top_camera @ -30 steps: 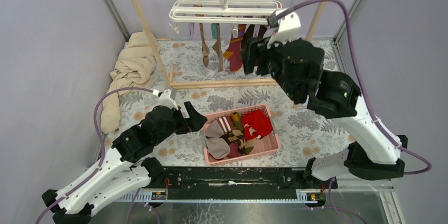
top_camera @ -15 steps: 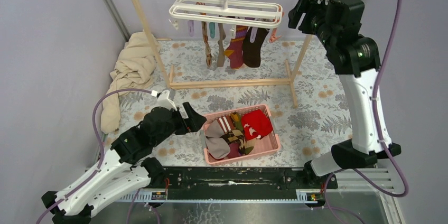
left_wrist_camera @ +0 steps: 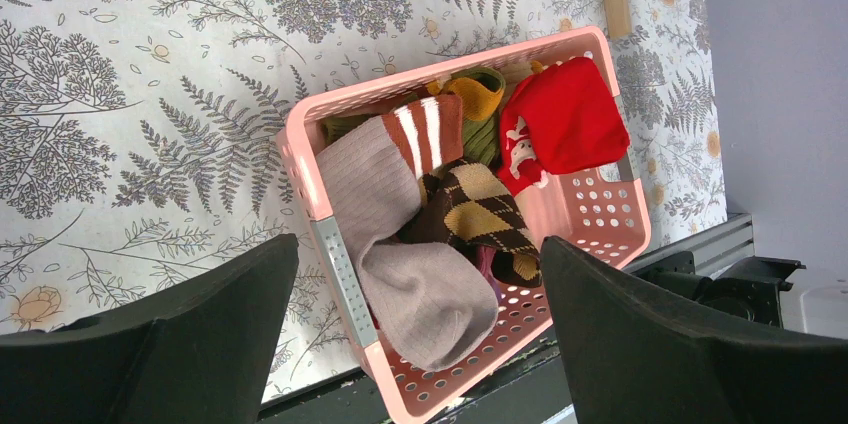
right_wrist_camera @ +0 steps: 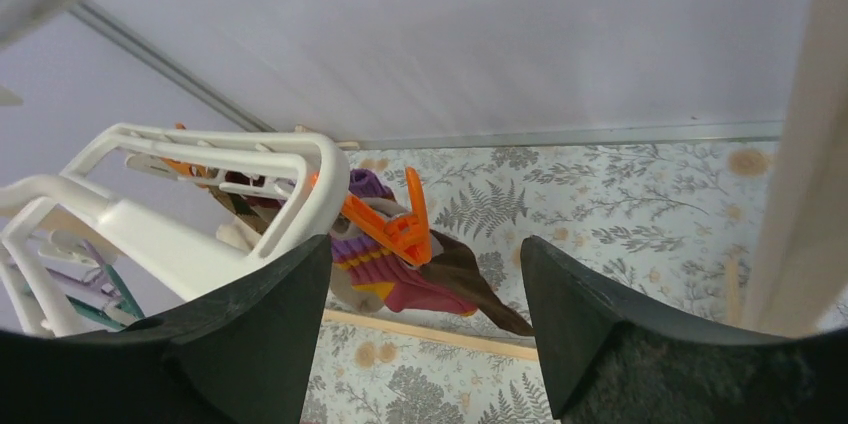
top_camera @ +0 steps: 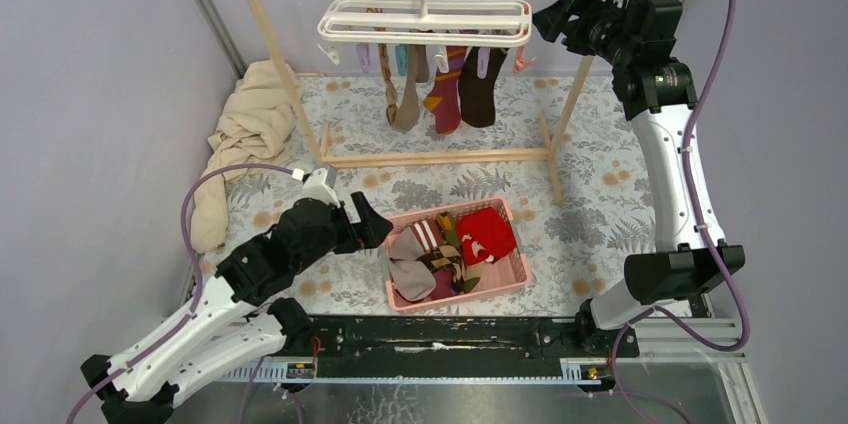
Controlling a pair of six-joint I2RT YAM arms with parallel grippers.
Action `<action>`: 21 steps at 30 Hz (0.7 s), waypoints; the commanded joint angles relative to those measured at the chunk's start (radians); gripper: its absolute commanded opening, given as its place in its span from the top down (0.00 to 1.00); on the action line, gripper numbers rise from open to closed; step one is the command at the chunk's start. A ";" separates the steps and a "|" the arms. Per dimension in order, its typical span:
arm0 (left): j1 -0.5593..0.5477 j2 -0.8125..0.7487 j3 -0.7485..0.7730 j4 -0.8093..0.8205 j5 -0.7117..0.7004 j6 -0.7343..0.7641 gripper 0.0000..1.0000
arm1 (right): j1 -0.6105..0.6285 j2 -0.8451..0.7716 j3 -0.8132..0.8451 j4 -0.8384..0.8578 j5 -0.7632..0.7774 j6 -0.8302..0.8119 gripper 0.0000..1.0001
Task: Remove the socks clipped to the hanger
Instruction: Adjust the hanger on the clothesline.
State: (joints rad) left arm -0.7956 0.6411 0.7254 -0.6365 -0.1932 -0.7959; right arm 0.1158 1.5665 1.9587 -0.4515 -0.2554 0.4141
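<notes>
Clearly a tight corner by the hanger

Top view: the right pincer [top_camera: 552,22] hangs open and empty at the 3 o'clock end of the hanger [top_camera: 425,19], with the wooden post [top_camera: 575,94] near. A bump could set the clipped socks [top_camera: 450,89] swinging.

Left wrist: the left pincer [left_wrist_camera: 418,244], spread wide and empty, hovers over the basket [left_wrist_camera: 300,144].

Right wrist: the orange clip [right_wrist_camera: 385,224] sits ahead, with open bench [right_wrist_camera: 620,214] beyond.

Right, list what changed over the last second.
The right claw swung up and to the right, away from the front of the hanger, and now sits open and empty beside its right end. The socks it had hidden show again, clipped on. The left claw, open over the basket, stayed put.
</notes>
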 commanded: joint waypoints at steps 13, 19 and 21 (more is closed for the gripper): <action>0.006 0.076 0.051 0.046 0.009 0.050 0.02 | -0.015 -0.134 -0.435 0.577 -0.196 0.022 0.24; 0.006 0.092 0.060 0.048 0.010 0.063 0.01 | -0.015 -0.138 -0.577 0.837 -0.245 0.063 0.22; 0.007 0.103 0.064 0.050 0.011 0.068 0.02 | -0.015 -0.136 -0.622 0.943 -0.270 0.090 0.22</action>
State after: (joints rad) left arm -0.7956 0.7330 0.7483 -0.6289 -0.1894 -0.7624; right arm 0.1043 1.4612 1.4021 0.1940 -0.4526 0.4538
